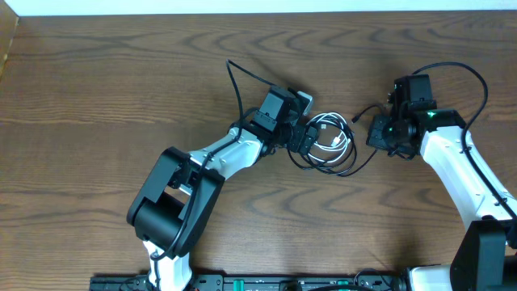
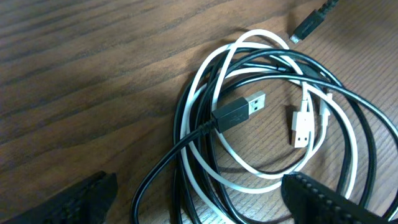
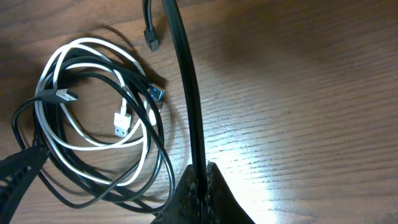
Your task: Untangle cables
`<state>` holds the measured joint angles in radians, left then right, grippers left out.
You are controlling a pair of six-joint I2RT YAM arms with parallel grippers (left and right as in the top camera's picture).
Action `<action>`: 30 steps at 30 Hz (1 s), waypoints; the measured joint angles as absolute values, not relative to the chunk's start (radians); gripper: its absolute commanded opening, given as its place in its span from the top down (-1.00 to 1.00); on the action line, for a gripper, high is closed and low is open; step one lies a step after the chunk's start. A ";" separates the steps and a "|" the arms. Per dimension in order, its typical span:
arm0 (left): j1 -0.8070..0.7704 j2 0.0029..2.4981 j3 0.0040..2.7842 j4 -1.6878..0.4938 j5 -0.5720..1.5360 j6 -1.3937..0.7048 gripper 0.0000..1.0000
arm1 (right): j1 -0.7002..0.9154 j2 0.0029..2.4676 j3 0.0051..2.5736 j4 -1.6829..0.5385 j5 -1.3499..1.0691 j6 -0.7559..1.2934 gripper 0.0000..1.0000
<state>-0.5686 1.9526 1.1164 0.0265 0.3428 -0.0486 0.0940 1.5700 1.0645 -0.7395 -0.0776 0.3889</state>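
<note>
Now L jaws wide apart over tangled blk cable (image 2: 233, 114) & wht cable (image 2: 303, 124); R jaws tight on blk cable.

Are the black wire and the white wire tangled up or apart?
Tangled. The black cable and the white cable are coiled in one pile, and their loops cross over and under each other.

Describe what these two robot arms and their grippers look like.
The left arm and right arm have white links, black joints and looping black wires. The left gripper and right gripper are black with textured finger pads. A green light glows on the right wrist.
</note>
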 measured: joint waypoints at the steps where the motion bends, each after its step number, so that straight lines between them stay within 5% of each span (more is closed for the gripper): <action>1: -0.569 1.953 1.116 0.027 0.342 -0.047 -0.67 | 0.094 1.570 1.065 -0.740 -0.078 0.389 0.98; 30: -0.642 1.990 1.117 0.023 0.298 -0.022 -0.47 | 0.094 1.570 1.065 -0.739 -0.100 0.389 0.98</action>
<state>-0.6418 1.9903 1.1168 0.0235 0.2977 -0.0223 0.0940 1.5700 1.0645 -0.7387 -0.1001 0.3885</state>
